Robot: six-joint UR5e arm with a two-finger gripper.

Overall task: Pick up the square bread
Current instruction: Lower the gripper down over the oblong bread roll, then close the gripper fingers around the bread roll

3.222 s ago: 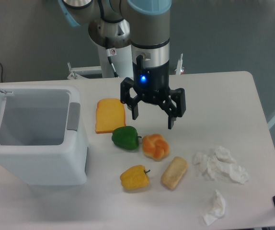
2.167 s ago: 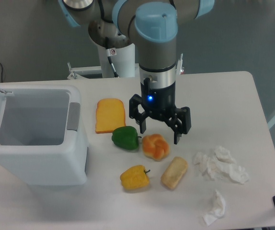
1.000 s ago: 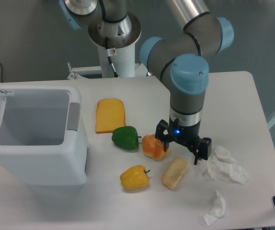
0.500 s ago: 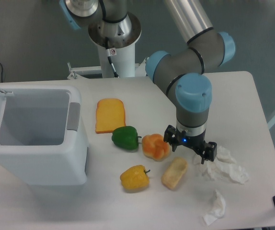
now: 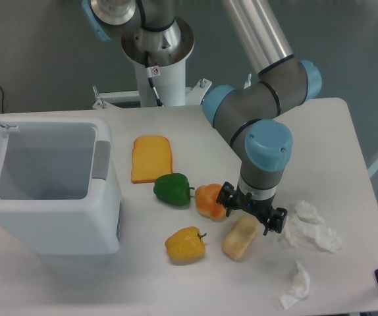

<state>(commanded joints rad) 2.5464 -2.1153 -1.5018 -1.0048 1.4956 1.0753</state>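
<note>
Your gripper (image 5: 251, 210), jaws spread, nothing held, sits over upper end of square bread (image 5: 240, 238); loaf runs lower-left in frame.

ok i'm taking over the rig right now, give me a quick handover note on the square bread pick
Gripper: open, low over the table, jaws straddling the upper end of the square bread; holding nothing.
Square bread: lying flat on the table, between the yellow pepper and the crumpled tissue, just below the round bun, which one finger sits very close to.
Done: arm brought over the bread.
Left: finish the descent if needed, close on the bread, lift. I'd watch that the finger near the bun doesn't nudge it; contact can't be judged from this view.
</note>
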